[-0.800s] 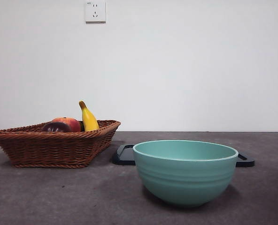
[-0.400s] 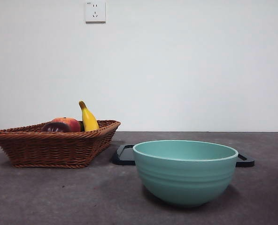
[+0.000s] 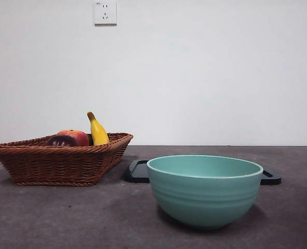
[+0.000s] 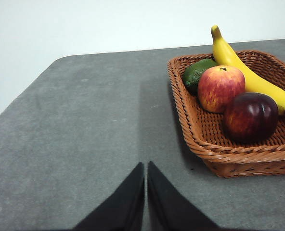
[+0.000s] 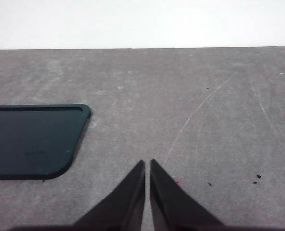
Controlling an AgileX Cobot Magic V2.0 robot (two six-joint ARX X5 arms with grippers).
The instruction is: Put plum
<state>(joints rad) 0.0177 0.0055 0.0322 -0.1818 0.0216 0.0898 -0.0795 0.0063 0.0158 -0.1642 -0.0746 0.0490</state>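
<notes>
The dark maroon plum lies in a brown wicker basket, beside a red-orange apple-like fruit, a yellow banana and a green fruit. In the front view the plum peeks over the basket rim at the left. My left gripper is shut and empty, over bare table a short way from the basket. My right gripper is shut and empty too, over bare table beside a dark tray. Neither arm shows in the front view.
A teal bowl stands near the front, right of the basket. Behind it lies the flat dark tray. The grey table edge curves off beyond the left gripper. A wall socket sits high on the white wall.
</notes>
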